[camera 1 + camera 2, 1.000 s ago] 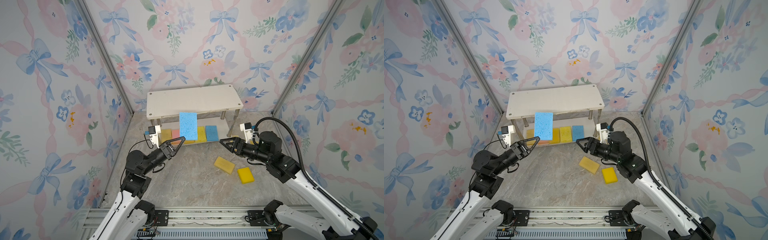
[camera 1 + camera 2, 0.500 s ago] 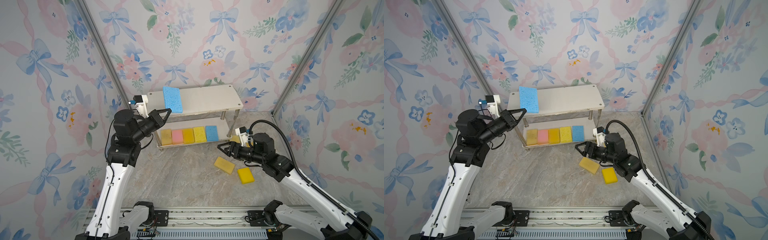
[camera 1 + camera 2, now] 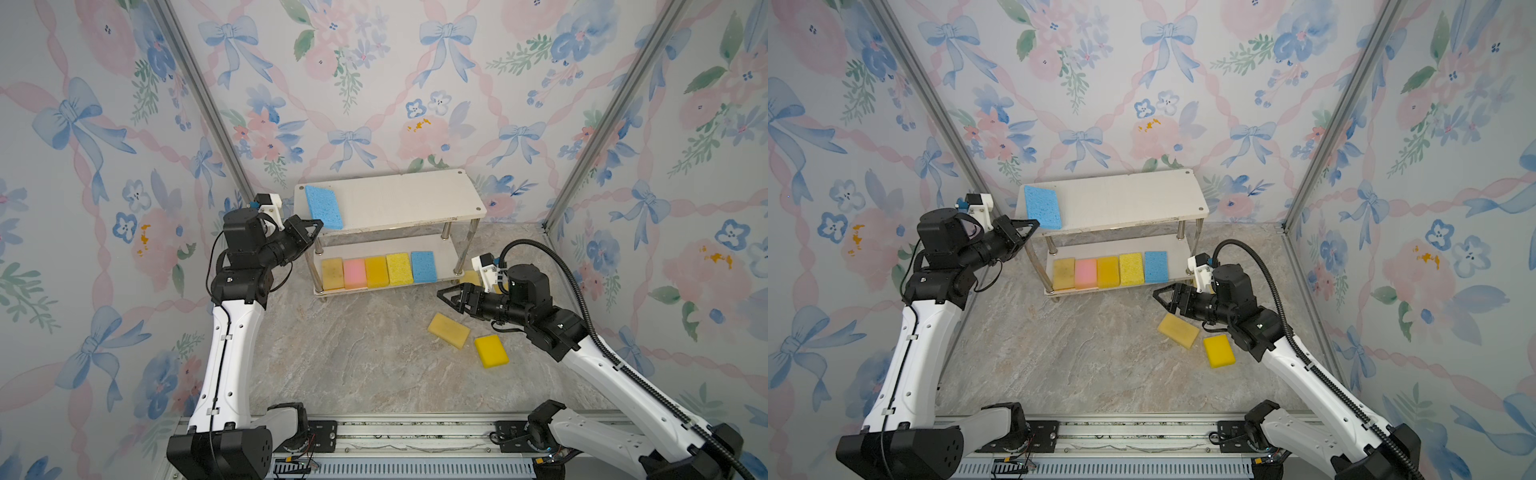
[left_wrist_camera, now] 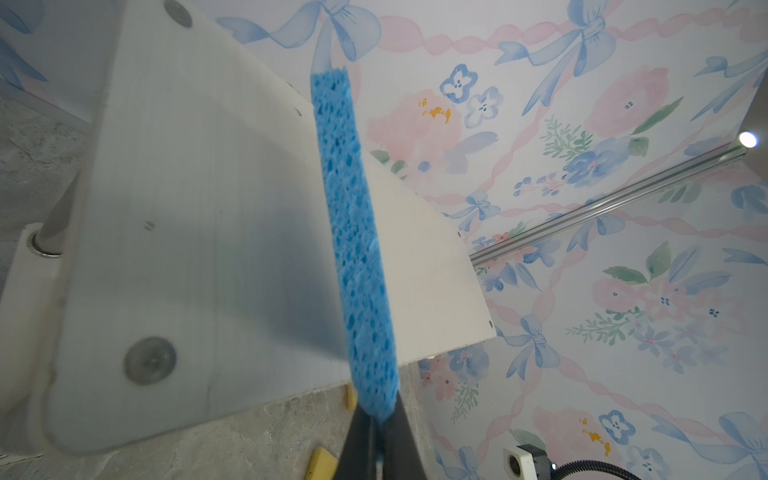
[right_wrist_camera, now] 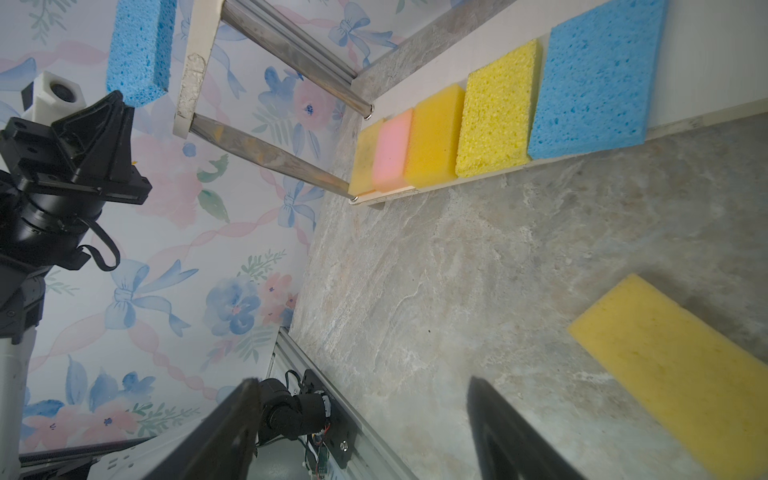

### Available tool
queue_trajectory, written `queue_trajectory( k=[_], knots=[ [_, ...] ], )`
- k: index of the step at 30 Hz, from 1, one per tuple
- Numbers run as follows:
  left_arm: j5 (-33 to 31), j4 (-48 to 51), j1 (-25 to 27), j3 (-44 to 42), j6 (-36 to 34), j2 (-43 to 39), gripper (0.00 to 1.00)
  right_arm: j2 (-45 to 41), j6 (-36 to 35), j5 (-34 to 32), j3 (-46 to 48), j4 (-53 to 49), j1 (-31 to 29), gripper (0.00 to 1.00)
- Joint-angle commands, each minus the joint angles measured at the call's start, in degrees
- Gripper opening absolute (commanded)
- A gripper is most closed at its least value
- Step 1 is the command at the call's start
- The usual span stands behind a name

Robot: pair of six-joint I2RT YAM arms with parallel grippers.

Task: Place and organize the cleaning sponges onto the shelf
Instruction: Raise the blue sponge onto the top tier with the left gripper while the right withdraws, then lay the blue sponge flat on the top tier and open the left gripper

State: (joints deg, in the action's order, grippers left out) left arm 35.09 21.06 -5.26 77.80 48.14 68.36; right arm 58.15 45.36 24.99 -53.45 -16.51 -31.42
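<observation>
Left gripper [image 3: 318,224]: pressed together on the near corner of a blue sponge [image 3: 323,206], thin edge pinched between the fingers in the left wrist view.

Sponge position: over the left end of the top board [image 3: 399,199] of the shelf [image 3: 465,245], slanted. Its far edge may be touching the board; the angle is too flat to be sure.

Lower board [image 3: 446,259]: row of five sponges [image 3: 376,271] lying flat, side by side and touching: yellow, pink, orange-yellow, yellow, blue.

Right gripper [image 3: 446,299]: spread wide, holding nothing, well above the floor [image 3: 353,365], to one side of a pale yellow sponge [image 3: 449,330]. A bright yellow sponge [image 3: 491,350] lies near it, apart from it.

Handling, judged:
- Sponges look light, soft and porous, so they should squash under the pinch and spring back
- Not fragile, not slippery
- A corner grip lets the slab droop and swing; a pinch across the short sides near the middle should carry it flatter
- The loose ones lie flat, so the fingers must straddle the slab and close on its edges

Task roughly half done, top board otherwise bare
</observation>
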Motion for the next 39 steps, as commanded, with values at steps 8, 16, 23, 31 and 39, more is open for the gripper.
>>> queue_trajectory(
  k=[8,16,23,31,39],
  knots=[
    [2.63,2.06,-2.58,3.11,-4.44,3.52,0.0,0.46,-0.45,0.76,-0.87,-0.51,0.66,0.8],
    [5.44,2.09,-5.25,1.47,-5.47,4.26,0.0,1.2,-0.33,0.82,-2.17,-1.08,0.66,0.8],
    [6.11,2.07,-6.17,-0.11,-5.99,3.45,0.0,1.75,0.57,0.59,-1.7,0.24,0.31,0.8],
    [6.44,2.07,-6.95,-0.2,-6.12,3.49,0.3,1.43,0.26,0.03,-1.59,-0.36,-0.03,0.8],
    [6.18,2.39,-7.66,-0.72,-6.62,2.83,0.72,1.07,0.78,0.24,-1.15,0.14,-0.22,0.8]
  ],
)
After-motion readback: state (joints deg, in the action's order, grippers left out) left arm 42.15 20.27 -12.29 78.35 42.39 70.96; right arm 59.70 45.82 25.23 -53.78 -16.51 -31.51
